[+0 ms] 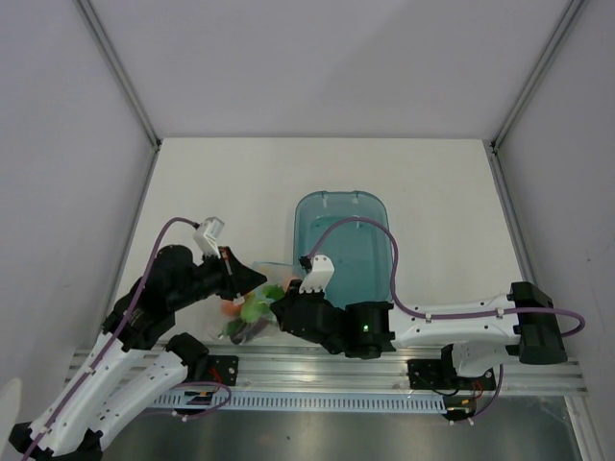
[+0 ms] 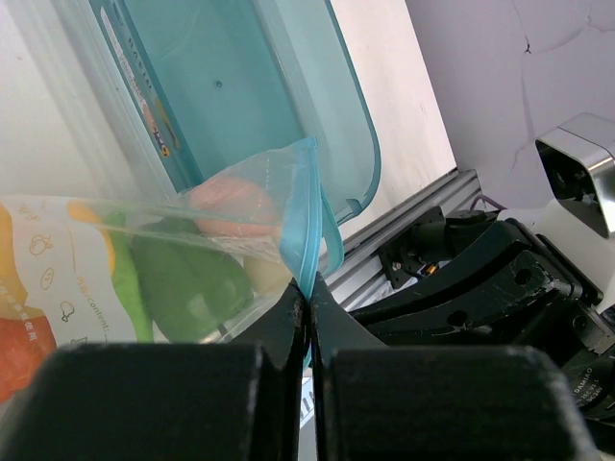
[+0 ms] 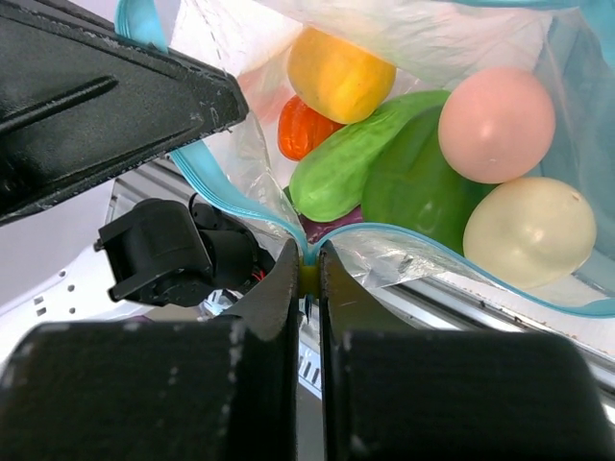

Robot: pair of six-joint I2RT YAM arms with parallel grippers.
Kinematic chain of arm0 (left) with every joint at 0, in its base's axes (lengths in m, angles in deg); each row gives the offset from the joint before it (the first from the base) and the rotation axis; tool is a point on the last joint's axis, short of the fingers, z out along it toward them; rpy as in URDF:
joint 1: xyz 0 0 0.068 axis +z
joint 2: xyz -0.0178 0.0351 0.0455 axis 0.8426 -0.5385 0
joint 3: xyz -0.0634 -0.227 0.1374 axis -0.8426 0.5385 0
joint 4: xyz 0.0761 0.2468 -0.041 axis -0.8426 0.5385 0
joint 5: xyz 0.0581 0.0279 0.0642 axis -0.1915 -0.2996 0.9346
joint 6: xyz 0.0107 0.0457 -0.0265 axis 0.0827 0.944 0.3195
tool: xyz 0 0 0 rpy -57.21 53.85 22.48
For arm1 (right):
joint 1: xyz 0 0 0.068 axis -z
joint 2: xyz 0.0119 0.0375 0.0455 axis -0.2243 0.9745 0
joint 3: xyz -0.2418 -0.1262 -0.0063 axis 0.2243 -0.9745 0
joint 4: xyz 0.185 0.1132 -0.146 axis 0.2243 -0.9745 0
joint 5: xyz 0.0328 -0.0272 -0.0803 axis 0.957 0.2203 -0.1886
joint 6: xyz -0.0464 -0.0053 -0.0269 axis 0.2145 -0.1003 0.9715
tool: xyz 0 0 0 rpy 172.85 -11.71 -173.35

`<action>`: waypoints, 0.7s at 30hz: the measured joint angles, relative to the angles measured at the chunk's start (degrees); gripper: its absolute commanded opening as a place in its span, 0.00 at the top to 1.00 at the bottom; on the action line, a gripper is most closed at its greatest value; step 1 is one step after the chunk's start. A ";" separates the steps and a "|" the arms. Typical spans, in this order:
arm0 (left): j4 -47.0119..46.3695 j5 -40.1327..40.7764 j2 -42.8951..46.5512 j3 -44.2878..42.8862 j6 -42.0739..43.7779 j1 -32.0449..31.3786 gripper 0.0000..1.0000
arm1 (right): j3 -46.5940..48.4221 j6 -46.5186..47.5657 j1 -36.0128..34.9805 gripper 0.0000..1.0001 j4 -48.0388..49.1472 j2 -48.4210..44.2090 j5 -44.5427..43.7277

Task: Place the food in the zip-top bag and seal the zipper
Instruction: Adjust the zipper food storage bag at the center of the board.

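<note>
A white desk carried a teal translucent tray at its middle, with an aluminium rail along the near edge. Purple cables looped off both arms. Just off the tray's near left corner the two arms met over the zip-top bag, crowding it so that from above only green, orange and dark patches showed.

The food sat inside the bag: a yellow piece, an orange one, a pale green pod, a green pepper, a pink ball and a cream egg shape.

The left pincer was clenched on the light blue zipper at one end of the bag's mouth, with its fingers pressed together and the strip caught between them. The right pincer gripped the same strip further along — its fingers all but touching, the blue band curving away on either side.
</note>
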 measured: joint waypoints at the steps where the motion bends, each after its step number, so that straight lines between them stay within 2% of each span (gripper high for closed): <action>1: 0.02 0.07 0.11 0.00 0.07 0.00 0.99 | 0.00 0.26 0.02 1.00 -0.13 0.00 0.00; 8: 2.03 3.65 2.21 -0.09 1.97 0.00 0.99 | 2.89 9.29 1.49 1.00 -1.55 1.03 2.97; 10: 3.56 5.97 3.28 -0.66 2.89 0.00 0.86 | 5.70 13.20 3.67 1.00 -2.43 2.19 6.27; 11: 4.42 7.34 3.78 -1.20 3.45 0.00 0.64 | 6.99 14.91 4.81 1.00 -2.67 2.75 7.89; 14: 6.64 11.39 5.40 -3.56 4.61 0.00 0.22 | 12.04 21.66 8.63 1.00 -3.28 4.85 13.31; 16: 8.15 14.29 6.67 -5.38 5.07 0.00 0.16 | 15.47 25.94 10.73 1.00 -3.69 6.36 16.87; 18: 9.81 17.42 7.93 -7.26 5.40 0.00 0.05 | 20.13 31.06 12.87 1.00 -5.05 8.72 21.81; 21: 12.59 22.03 8.96 -10.10 5.64 0.00 0.00 | 26.82 40.00 15.52 1.00 -6.71 12.90 29.51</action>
